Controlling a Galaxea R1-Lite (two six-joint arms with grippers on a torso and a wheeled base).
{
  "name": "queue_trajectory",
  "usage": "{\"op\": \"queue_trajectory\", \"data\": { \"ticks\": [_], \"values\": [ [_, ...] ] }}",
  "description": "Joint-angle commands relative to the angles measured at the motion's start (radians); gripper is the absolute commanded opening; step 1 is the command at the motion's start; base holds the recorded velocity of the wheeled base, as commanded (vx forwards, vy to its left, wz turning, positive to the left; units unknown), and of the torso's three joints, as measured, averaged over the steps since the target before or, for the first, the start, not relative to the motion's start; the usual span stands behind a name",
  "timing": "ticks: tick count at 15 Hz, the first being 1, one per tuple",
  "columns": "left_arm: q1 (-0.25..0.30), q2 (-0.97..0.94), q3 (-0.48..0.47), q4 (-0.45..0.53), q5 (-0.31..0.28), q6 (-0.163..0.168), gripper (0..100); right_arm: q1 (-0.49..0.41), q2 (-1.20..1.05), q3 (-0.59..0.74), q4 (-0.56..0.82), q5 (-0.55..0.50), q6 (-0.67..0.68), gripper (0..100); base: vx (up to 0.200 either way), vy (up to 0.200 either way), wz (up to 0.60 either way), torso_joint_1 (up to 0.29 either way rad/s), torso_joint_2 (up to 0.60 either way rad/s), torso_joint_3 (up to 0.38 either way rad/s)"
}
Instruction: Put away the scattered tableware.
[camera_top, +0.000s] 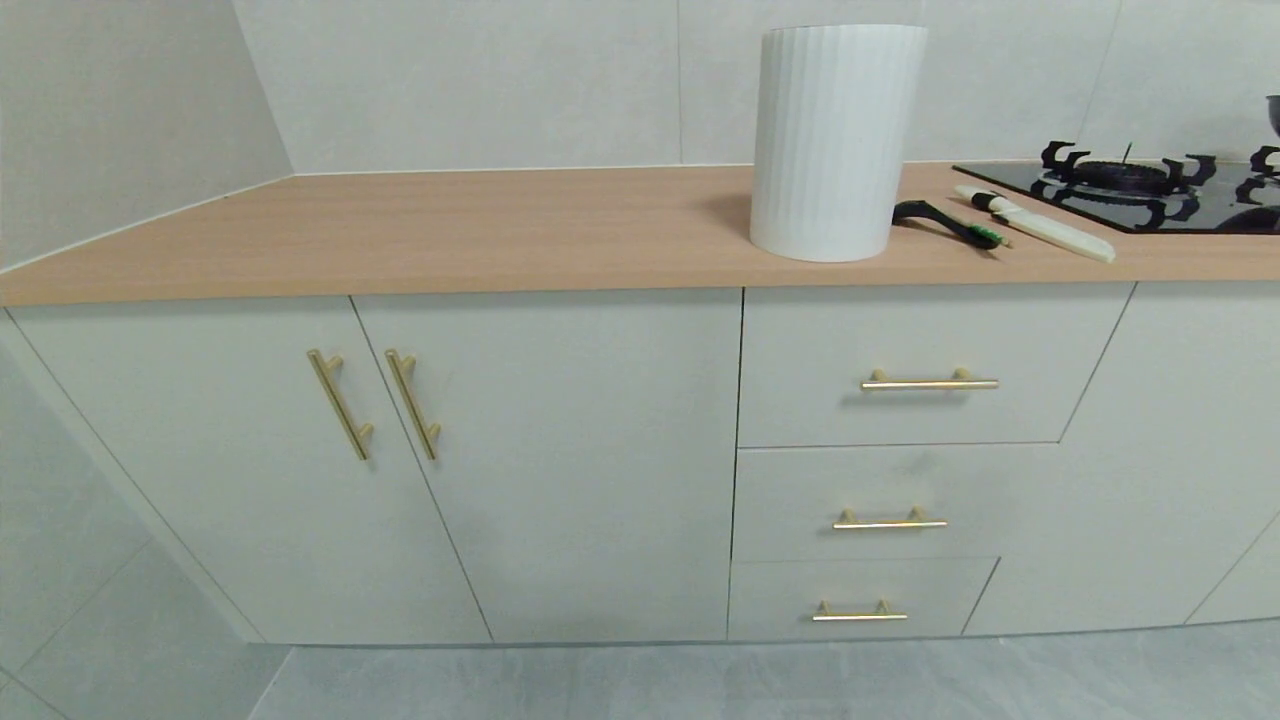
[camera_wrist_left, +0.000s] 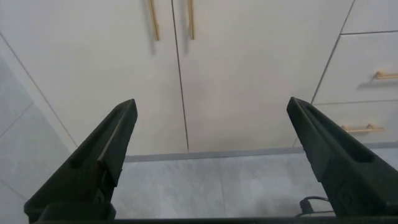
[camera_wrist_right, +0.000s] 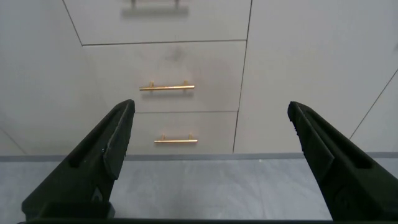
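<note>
Lying on the light wooden countertop (camera_top: 450, 230), between the tall white ribbed cylindrical container (camera_top: 838, 140) and the black gas hob (camera_top: 1130, 185): a black-handled, green-tipped utensil (camera_top: 945, 222) and a long cream-coloured utensil (camera_top: 1040, 226). Left gripper (camera_wrist_left: 210, 102) spread wide and empty before pale cabinet doors (camera_wrist_left: 249, 74); right gripper (camera_wrist_right: 210, 104) likewise before gold-handled drawers (camera_wrist_right: 168, 74).

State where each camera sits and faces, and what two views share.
Head: on the head, facing forward-down at the countertop and white container.
Left wrist: behind the open left gripper, facing the cabinet doors.
Right wrist: behind the open right gripper, facing the drawers.
Shared: head and right wrist both show the drawers.
</note>
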Motion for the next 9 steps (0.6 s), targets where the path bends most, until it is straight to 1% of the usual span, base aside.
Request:
{"op": "queue_trajectory", "data": {
  "ticks": [1, 9],
  "values": [
    [0.001, 0.000, 0.000, 0.000, -0.001, 0.000, 100, 0.001, 0.001, 0.000, 0.000, 0.000, 0.000, 100, 0.000, 0.000, 0.00, 0.000, 0.00, 0.000],
    [0.001, 0.000, 0.000, 0.000, -0.001, 0.001, 100, 0.001, 0.001, 0.000, 0.000, 0.000, -0.003, 100, 0.000, 0.000, 0.00, 0.000, 0.00, 0.000]
  ]
}}
